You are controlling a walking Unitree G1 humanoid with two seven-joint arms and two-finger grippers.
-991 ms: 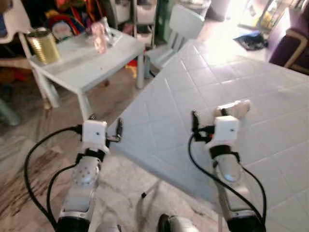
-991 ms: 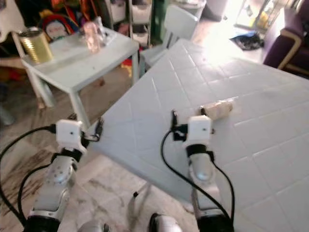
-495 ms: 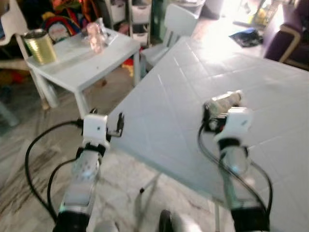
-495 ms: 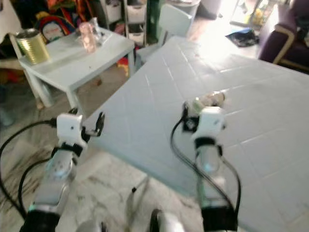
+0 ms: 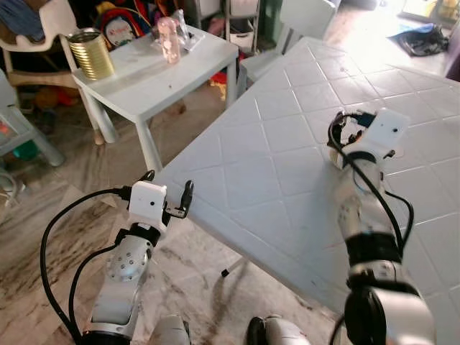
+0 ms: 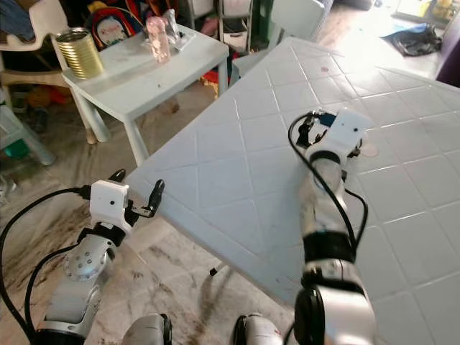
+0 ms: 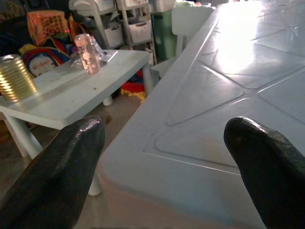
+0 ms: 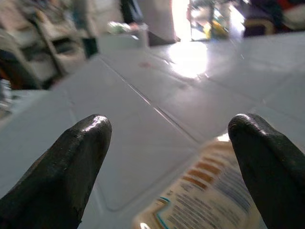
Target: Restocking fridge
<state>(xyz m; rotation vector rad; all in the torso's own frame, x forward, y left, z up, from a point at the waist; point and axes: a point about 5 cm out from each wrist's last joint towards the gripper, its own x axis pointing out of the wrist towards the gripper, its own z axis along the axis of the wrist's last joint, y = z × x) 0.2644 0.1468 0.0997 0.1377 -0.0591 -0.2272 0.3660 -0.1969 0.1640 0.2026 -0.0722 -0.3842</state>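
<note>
Two grippers are in play, and the right one is by far the nearer to the bottle. The right gripper (image 8: pixel 171 157) is stretched out over the big tiled table (image 5: pixel 273 165), right of centre in the head views, with its wrist block covering most of the bottle there. In its wrist view the two black fingers (image 8: pixel 71 167) stand wide apart, and the bottle (image 8: pixel 209 200) lies just below and between them, a pale, labelled cylinder on its side on the tiles. Nothing is clamped yet; whether a finger touches it cannot be told.

Its long axis seems to run roughly along the line of the fingers, angled somewhat toward one of them, so by my reading the coming move turns on whether the fingers straddle its sides rather than its ends. A small descent and perhaps a slight wrist turn look needed before closing; a round bottle lying flat may roll away if one finger nudges it first.

The left gripper (image 5: pixel 167 203) hovers at the near left corner of the table, lower left of the frame, fingers apart and empty, well away from the bottle. A small white table (image 5: pixel 154 72) with a gold can (image 5: pixel 90 54) stands in the upper left.
</note>
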